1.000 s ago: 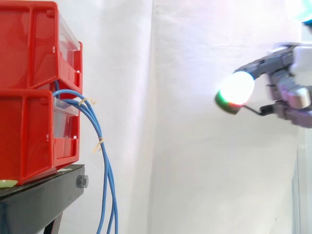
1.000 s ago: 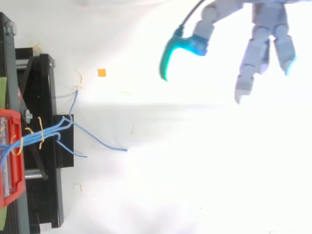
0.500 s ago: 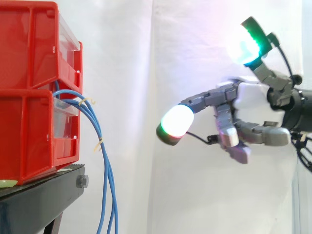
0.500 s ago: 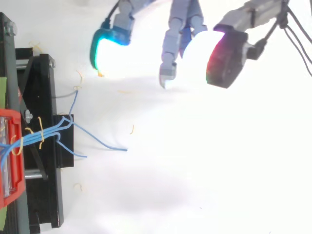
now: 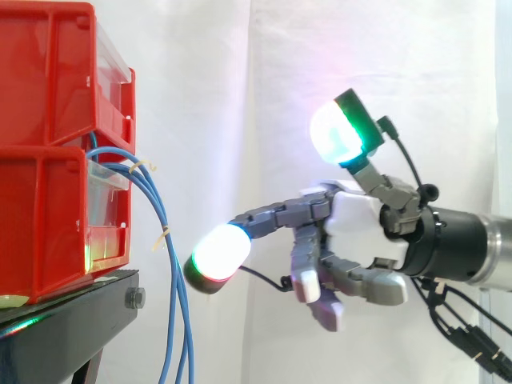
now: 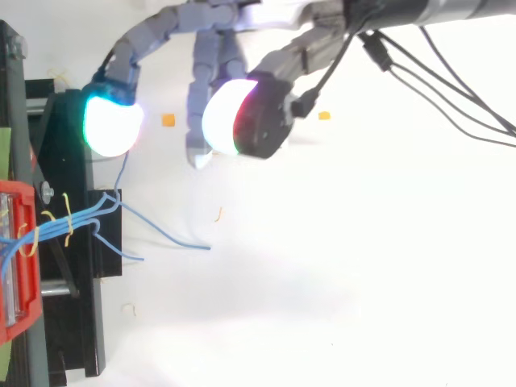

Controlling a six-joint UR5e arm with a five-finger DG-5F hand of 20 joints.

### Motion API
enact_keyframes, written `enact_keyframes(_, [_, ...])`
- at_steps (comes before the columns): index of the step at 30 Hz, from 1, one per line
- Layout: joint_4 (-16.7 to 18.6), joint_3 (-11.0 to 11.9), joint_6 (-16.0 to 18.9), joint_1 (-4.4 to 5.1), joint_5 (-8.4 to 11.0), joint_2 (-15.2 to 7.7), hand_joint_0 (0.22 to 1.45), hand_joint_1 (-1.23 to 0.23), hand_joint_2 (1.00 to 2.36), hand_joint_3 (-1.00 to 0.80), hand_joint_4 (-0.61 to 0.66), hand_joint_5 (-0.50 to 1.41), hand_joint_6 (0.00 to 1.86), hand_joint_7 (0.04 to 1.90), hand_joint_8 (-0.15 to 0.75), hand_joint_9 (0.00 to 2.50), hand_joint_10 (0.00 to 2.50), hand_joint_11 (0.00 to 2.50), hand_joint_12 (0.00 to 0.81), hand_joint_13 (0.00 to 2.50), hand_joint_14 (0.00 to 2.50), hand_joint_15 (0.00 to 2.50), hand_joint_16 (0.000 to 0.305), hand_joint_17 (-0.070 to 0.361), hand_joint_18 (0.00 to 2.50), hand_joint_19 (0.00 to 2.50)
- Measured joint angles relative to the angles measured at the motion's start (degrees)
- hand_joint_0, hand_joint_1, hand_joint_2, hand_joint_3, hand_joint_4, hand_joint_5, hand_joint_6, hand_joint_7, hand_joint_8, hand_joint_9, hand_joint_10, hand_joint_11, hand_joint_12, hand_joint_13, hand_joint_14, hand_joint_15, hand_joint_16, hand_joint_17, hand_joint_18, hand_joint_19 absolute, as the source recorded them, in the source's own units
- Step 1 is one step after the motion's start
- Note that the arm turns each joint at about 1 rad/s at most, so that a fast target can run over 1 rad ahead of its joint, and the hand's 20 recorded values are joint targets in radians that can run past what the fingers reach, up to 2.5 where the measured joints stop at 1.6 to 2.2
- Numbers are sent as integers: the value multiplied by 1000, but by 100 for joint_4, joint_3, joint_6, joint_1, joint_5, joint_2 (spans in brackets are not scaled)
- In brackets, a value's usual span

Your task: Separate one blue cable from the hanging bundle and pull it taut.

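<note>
A bundle of thin blue cables [image 5: 174, 280] comes out of the lower red bin [image 5: 48, 216] and hangs down past the front edge of the black stand [image 5: 72, 320]. Yellow ties bind it. From above, the bundle [image 6: 68, 226] crosses the stand, and loose ends [image 6: 173, 239] trail on the white floor. My hand [image 5: 352, 232] reaches in from the right, open, fingers spread and holding nothing. Its foremost fingertip [image 5: 218, 253] glows white and red just right of the cables, not touching. From above, a cyan-green fingertip [image 6: 111, 125] hovers over the stand, to one side of the bundle.
Two red bins are stacked on the stand, upper bin [image 5: 56, 72] over the lower. A white curtain lies behind. Small orange scraps [image 6: 168, 120] and yellow tie bits [image 6: 218, 214] lie on the white floor.
My hand has come in from the right edge towards the bins and dropped lower. Its foremost fingertip now sits close to the hanging cables. The cables have not moved.
</note>
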Motion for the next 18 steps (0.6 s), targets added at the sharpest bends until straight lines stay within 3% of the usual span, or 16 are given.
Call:
enact_keyframes(4, [52,117,50,57,77,-154,283,-415,1000,-500,249,-220,502,692,374,1202,10,239,435,1703,11,259,91,205,2500,108])
enact_keyframes(9, [396,129,94,97,133,-401,283,-417,1000,-500,246,-218,502,691,370,1204,10,245,431,1700,11,267,91,204,2500,119])
enact_keyframes(18, [492,56,146,288,413,-450,285,-419,1000,-500,243,-205,502,710,371,1205,10,243,431,1691,11,264,90,203,2500,119])
